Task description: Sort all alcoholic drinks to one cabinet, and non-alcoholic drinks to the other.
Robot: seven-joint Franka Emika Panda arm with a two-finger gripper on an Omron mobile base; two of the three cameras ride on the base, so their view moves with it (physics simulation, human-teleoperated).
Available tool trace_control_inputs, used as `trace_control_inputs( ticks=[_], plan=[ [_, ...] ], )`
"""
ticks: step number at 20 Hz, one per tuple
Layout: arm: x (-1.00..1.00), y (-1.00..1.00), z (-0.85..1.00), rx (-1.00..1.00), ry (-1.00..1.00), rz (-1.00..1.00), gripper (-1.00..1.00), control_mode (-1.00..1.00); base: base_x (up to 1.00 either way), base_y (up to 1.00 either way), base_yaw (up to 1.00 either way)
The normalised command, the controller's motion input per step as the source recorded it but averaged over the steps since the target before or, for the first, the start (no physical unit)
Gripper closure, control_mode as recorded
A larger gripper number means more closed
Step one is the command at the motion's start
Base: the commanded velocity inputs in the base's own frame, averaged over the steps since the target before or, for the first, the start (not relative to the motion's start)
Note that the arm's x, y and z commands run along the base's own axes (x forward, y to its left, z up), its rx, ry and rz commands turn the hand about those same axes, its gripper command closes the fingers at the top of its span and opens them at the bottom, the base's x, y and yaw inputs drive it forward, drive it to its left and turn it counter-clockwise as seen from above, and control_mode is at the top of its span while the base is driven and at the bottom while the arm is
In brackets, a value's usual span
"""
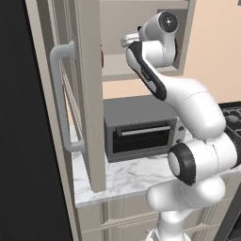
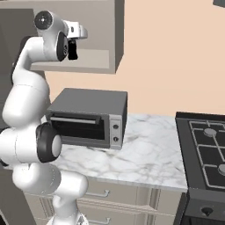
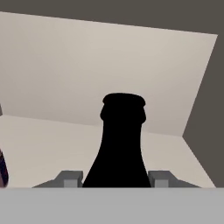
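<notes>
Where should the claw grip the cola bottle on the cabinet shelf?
Low on the body, below the taper, coming in level from the open front. The cola bottle stands upright and flares downward; the claw already has a finger on either side there.

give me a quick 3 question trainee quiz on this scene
1. True or false: the end effector has a black bottle between its fingertips.
2. What sits on the counter under the cabinet? A) kettle B) toaster oven C) sink
3. Fill in: right of the counter is a black ___.

Key: 1 true; 2 B; 3 stove
</notes>
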Motion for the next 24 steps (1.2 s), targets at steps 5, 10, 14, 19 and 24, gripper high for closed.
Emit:
trace_control_inputs(
  ticks=[5, 10, 14, 19, 24],
  plan=[
    [0.05, 0.00, -0.08, 0.02, -0.08, 0.03, 1.00, -1.00, 0.00, 0.00, 0.00],
    [0.06, 0.00, -0.13, 0.03, -0.07, 0.03, 1.00, -1.00, 0.00, 0.00, 0.00],
    [0.10, 0.00, -0.03, 0.03, -0.09, 0.03, 1.00, -1.00, 0.00, 0.00, 0.00],
    [0.41, 0.00, -0.05, 0.03, -0.07, 0.02, 1.00, -1.00, 0.00, 0.00, 0.00],
    [0.48, 0.00, -0.14, 0.01, -0.02, 0.01, 1.00, -1.00, 0.00, 0.00, 0.00]
  ],
)
